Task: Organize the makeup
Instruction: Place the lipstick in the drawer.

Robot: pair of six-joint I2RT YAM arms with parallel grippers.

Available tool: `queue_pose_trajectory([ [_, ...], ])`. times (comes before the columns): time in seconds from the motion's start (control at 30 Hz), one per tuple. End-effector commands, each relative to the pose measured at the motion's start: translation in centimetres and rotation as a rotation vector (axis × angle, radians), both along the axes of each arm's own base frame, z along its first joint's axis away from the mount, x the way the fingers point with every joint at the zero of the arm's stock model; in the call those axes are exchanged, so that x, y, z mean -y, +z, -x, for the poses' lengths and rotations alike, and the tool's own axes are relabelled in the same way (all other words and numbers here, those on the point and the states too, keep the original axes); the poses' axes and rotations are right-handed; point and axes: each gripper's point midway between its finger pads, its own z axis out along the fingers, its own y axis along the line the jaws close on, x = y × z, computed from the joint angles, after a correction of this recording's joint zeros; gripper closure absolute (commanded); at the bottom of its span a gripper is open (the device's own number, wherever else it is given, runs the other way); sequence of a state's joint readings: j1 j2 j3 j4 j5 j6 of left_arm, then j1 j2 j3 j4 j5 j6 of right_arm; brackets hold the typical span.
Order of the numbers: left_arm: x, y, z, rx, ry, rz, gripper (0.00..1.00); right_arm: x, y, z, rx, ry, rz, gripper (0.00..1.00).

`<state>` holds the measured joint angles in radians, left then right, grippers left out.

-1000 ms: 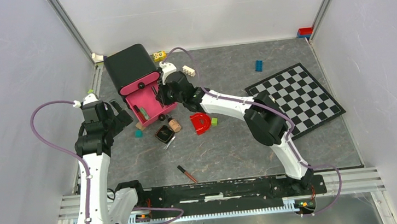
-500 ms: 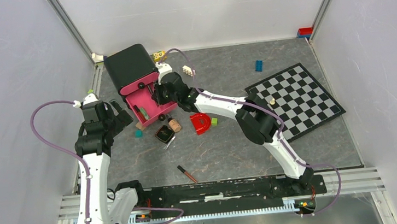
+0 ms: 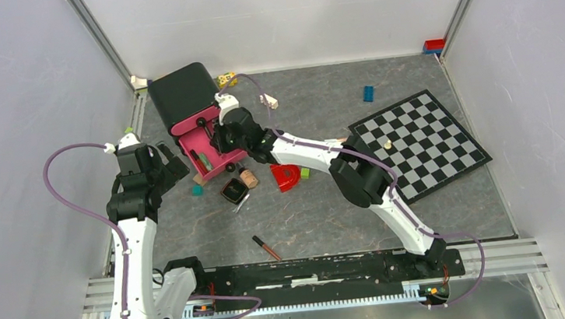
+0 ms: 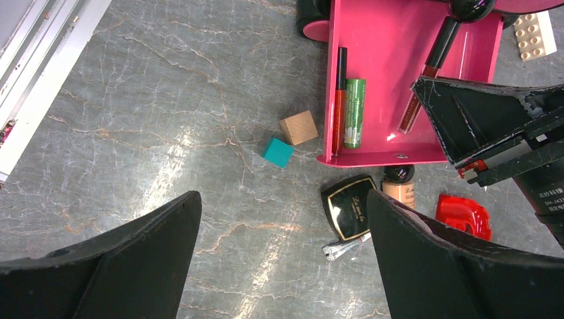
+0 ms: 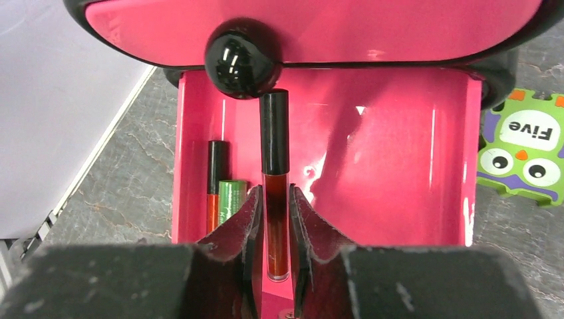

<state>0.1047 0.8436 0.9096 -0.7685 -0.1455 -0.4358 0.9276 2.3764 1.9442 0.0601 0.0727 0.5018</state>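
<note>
Pink tray (image 5: 399, 166): right gripper (image 5: 276, 199) pinches dark-red tube (image 5: 275, 153) (jaws narrow).

**Right gripper (image 3: 220, 139) over pink tray (image 3: 192, 142)**

The right gripper sits over the pink tray, on the near side of the black case (image 3: 182, 96) at far left. A black compact (image 3: 233, 190) and beige bottle (image 3: 248, 178) lie just near of the tray.

My claw (image 5: 275, 199) straddles a long tube (image 5: 275, 133) inside the tray (image 5: 399, 173). To my left, along the tray's wall, lie a thin tube (image 5: 214, 179) and a stubby tube (image 5: 232, 196). The knob (image 5: 243, 48) sits ahead, and a card (image 5: 525, 149) lies outside the tray, to my right.
</note>
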Motion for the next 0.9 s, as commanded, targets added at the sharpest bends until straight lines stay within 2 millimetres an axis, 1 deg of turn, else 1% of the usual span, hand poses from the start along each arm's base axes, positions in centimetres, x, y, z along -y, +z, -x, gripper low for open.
queue_pose_trajectory([
  [0.0, 0.2, 0.7, -0.7, 0.038, -0.019, -0.002, 0.0, -1.4, 1.6, -0.4, 0.036, -0.009, -0.053, 1.0],
  [0.13, 0.2, 0.5, -0.7, 0.03, -0.019, 0.0, 0.0, -1.5, 1.2, -0.3, 0.039, -0.014, -0.042, 1.0],
  [0.23, 0.2, 0.5, -0.8, 0.025, -0.02, 0.0, 0.0, -1.3, 1.2, -0.3, 0.044, -0.021, -0.039, 1.0],
  [0.47, 0.0, 0.3, -0.8, 0.016, -0.011, -0.007, 0.0, -1.0, 1.9, 0.1, 0.062, -0.029, -0.024, 1.0],
  [0.67, -0.1, 0.4, -0.7, 0.02, -0.008, -0.011, 0.0, -0.5, 1.2, 0.0, 0.071, -0.06, 0.014, 1.0],
  [0.87, 0.0, 0.4, -0.7, 0.02, -0.011, -0.008, 0.0, -0.6, 0.7, -0.1, 0.071, -0.078, 0.023, 1.0],
])
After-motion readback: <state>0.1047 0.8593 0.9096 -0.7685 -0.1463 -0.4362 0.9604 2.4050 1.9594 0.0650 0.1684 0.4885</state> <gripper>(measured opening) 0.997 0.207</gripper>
